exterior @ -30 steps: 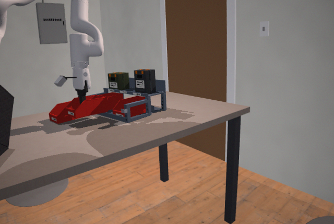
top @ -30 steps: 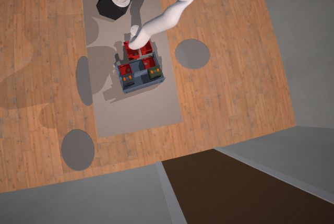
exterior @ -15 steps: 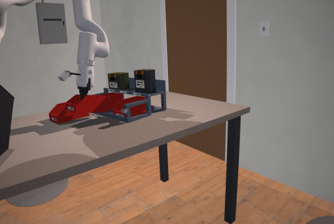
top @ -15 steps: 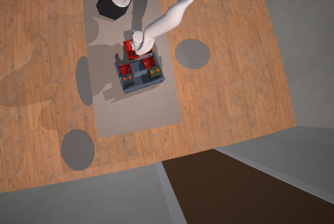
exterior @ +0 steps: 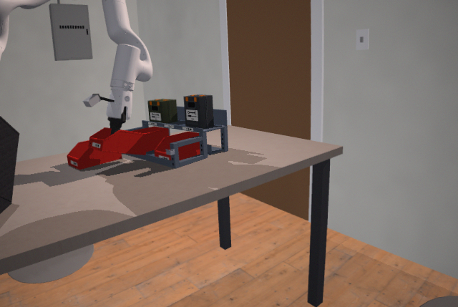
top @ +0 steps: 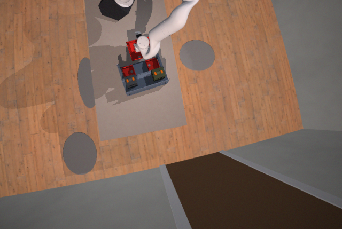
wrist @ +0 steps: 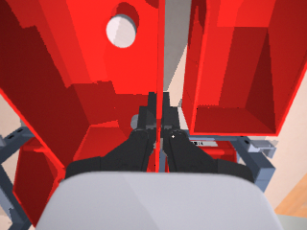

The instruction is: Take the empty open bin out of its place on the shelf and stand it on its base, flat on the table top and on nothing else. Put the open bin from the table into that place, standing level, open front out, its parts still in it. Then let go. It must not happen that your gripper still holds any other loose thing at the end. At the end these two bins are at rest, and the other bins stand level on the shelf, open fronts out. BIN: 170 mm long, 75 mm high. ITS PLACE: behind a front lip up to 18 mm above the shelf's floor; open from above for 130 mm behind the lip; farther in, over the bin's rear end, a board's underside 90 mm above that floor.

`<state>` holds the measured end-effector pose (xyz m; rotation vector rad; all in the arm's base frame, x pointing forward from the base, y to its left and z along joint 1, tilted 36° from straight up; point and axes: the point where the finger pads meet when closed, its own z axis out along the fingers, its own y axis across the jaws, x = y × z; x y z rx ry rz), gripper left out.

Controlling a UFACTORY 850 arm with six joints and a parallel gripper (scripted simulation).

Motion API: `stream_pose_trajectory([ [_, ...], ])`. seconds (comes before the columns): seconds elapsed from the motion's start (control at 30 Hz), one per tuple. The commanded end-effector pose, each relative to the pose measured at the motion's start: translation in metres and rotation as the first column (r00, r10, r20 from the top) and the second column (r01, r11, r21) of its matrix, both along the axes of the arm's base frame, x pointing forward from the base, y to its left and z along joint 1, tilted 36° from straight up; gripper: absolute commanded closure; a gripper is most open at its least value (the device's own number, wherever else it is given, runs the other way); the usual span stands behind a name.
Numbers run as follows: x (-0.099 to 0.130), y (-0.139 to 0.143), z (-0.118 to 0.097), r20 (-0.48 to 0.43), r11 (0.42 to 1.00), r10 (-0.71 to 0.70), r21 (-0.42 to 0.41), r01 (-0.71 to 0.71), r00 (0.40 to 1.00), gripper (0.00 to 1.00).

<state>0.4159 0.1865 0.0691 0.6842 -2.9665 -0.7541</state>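
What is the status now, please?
Hand shut on side wall of red open plastic bin. Bin carries a white round part. Second red bin close beside; grey shelf just ahead.

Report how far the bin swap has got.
Finished: the empty bin is out of its place on the shelf; whether the empty bin stands flat on the table is unclear. In hand: the gripper is shut on a side wall of the loaded bin, in front of the shelf. Left: seat the loaded bin in the shelf, then release.
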Motion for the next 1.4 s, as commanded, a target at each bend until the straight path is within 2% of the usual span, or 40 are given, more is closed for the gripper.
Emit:
stream_pose_trajectory([
  [0.0,0.0006,0.0000,0.0005,-0.002,1.000,0.001,-0.001,-0.001,1.000,1.00],
  [1.37,0.0064,0.0017,0.0028,-0.002,1.000,0.001,-0.001,-0.001,1.000,1.00],
])
